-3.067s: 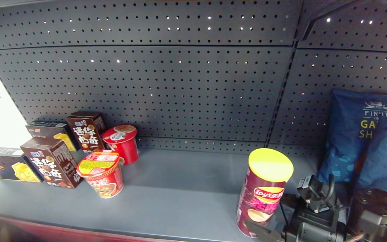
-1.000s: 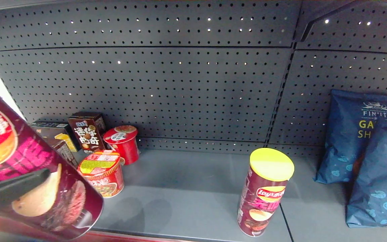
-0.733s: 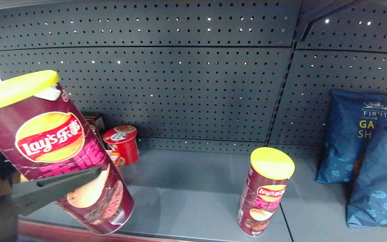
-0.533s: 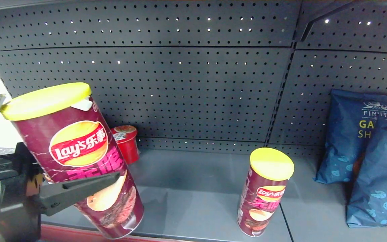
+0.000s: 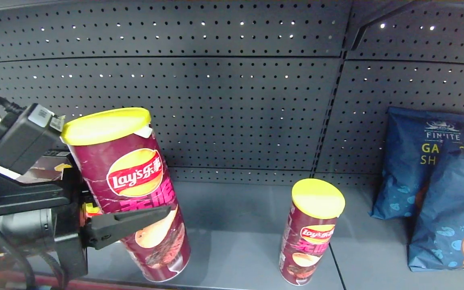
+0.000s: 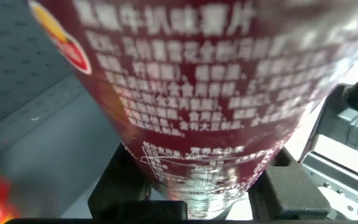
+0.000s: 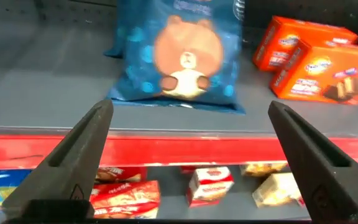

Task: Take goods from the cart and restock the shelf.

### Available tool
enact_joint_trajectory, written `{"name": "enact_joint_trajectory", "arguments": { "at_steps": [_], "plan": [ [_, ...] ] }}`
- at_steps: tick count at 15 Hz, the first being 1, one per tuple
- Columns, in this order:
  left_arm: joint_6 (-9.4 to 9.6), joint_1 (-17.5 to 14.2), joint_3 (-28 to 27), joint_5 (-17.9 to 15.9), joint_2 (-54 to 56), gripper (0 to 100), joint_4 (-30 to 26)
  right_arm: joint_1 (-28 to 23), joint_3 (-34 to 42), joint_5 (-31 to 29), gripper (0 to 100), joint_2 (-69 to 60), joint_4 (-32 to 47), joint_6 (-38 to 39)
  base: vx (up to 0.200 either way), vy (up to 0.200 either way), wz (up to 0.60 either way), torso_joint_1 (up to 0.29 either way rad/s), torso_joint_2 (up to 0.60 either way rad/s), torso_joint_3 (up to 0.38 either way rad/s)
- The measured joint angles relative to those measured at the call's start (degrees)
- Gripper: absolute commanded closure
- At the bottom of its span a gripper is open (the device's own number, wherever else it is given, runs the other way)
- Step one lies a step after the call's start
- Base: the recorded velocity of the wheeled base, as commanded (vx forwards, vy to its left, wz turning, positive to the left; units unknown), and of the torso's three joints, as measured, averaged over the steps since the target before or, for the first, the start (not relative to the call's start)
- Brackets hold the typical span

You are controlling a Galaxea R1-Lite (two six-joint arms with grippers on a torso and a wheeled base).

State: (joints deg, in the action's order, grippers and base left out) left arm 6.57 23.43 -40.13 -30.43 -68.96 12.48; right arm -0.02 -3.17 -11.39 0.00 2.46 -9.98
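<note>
Maroon chip can (image 5: 129,189) sits tilted, clenched in left jaws; right jaws gape wide.

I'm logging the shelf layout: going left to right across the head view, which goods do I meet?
held can → standing can → rear blue bag → front blue bag

The right gripper (image 7: 189,109) hangs with its dark fingers spread wide and nothing between them. Beyond it, a blue bag (image 7: 179,50) with a bear picture lies on the grey shelf (image 7: 42,87), with orange boxes (image 7: 316,59) just beside it. Small packs (image 7: 210,183) sit below the red front edge (image 7: 185,149).
</note>
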Motion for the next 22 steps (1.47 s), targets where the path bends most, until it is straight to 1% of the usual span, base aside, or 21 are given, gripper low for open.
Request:
{"name": "enact_joint_trajectory", "arguments": {
  "at_steps": [3, 5, 6, 8, 10, 13, 14, 15, 17, 19, 21, 22],
  "plan": [
    [0.02, 0.1, 0.26, -0.04, -0.68, 100, -0.12, 0.0, 0.01, 0.0, 0, 0.0, 0.07, 0.0, 0.0, 0.0, 0.0, 0.0, 0.0, 0.0],
    [0.1, 0.18, 0.33, -0.09, -0.99, 100, -0.09, 0.02, 0.04, 0.28, 0, 0.0, 0.07, 0.0, 0.0, 0.0, -0.6, -0.005, 0.0, 0.002],
    [0.1, 0.11, 0.3, -0.06, -1.23, 100, -0.09, 0.05, 0.09, 1.35, 0, 0.0, 0.11, 0.0, 0.0, 0.0, -0.6, -0.012, 0.0, 0.007],
    [0.18, 0.1, 0.04, -0.09, -1.79, 100, 0.05, -0.02, 0.11, 2.63, 0, 0.02, 0.1, -0.06, 0.0, 0.0, 0.0, 0.0, 0.0, 0.0],
    [0.32, 0.16, -0.13, 0.07, -2.62, 100, 0.24, 0.05, 0.11, 2.68, 0, 0.0, 0.05, -0.02, 0.0, 0.0, 0.0, 0.0, 0.0, 0.0],
    [0.21, -0.32, -0.3, 4.35, -4.74, 100, 4.6, -0.02, 0.11, 2.8, 0, 0.02, 0.1, -0.06, 0.0, 0.0, 0.0, 0.0, 0.0, 0.0],
    [-0.01, -0.34, -0.33, 7.03, -5.77, 100, 7.02, 0.02, 0.11, 2.79, 0, 0.02, 0.1, -0.09, 0.0, 0.0, 0.0, 0.0, 0.0, 0.0],
    [-0.23, -0.39, -0.33, 7.88, -6.73, 100, 7.81, 0.05, 0.11, 2.79, 0, 0.02, 0.11, -0.11, 0.0, 0.0, 0.0, 0.0, 0.0, 0.0],
    [-1.16, -0.2, -1.18, 7.91, -9.53, 100, 9.74, -0.02, 0.11, 2.79, 0, 0.02, 0.07, -0.28, 0.0, 0.0, 0.0, 0.0, 0.0, 0.0],
    [-1.68, -0.04, -2.97, 6.95, -12.32, 100, 10.26, 0.05, 0.11, 2.77, 0, 0.02, 0.1, -0.38, 0.0, 0.0, 0.0, 0.0, 0.0, 0.0],
    [-1.32, -0.26, -4.83, 6.35, -15.82, 100, 10.56, 0.02, 0.11, 2.79, 0, 0.02, 0.05, -0.5, 0.0, 0.0, 0.0, 0.0, 0.0, 0.0],
    [0.0, -0.28, -5.89, 5.72, -17.88, 100, 11.26, 0.02, 0.11, 2.79, 0, 0.02, 0.02, -0.55, 0.0, 0.0, 0.0, 0.0, 0.0, 0.0]
  ]
}}
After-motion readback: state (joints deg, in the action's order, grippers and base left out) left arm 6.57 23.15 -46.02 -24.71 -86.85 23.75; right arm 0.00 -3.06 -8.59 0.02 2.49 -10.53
